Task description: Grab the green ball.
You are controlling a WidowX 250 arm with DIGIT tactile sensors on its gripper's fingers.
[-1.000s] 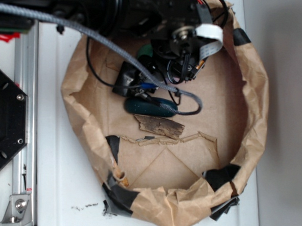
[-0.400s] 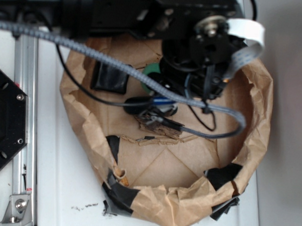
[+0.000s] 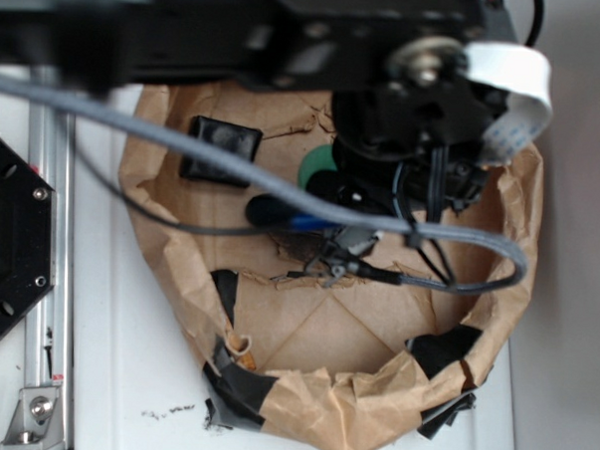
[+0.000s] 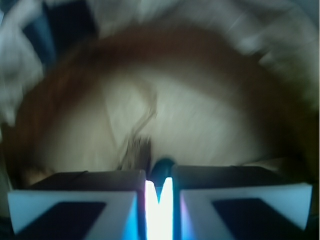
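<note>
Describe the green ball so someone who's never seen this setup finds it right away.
Find the round brown paper basin on the white table. Near its far side, tucked partly under the black robot arm, sits the small mint-green round ball. It is paler and rounder than the dark teal oval object just in front of it.

Arm: the black, boxy robot arm (image 3: 288, 35) runs across the top of the exterior view, motion-blurred.
Wrist: the black round wrist housing (image 3: 413, 140) hangs below the arm's right end and points downward.
Cabling: a grey braided cable (image 3: 233, 167) sweeps from the left edge under the wrist; a white flat ribbon cable (image 3: 510, 90) loops at the right.
Gripper: the white-edged, dark-padded gripper (image 4: 159, 200) fills the bottom of the wrist view, its jaws drawn nearly together with only a thin bright slit between.
</note>
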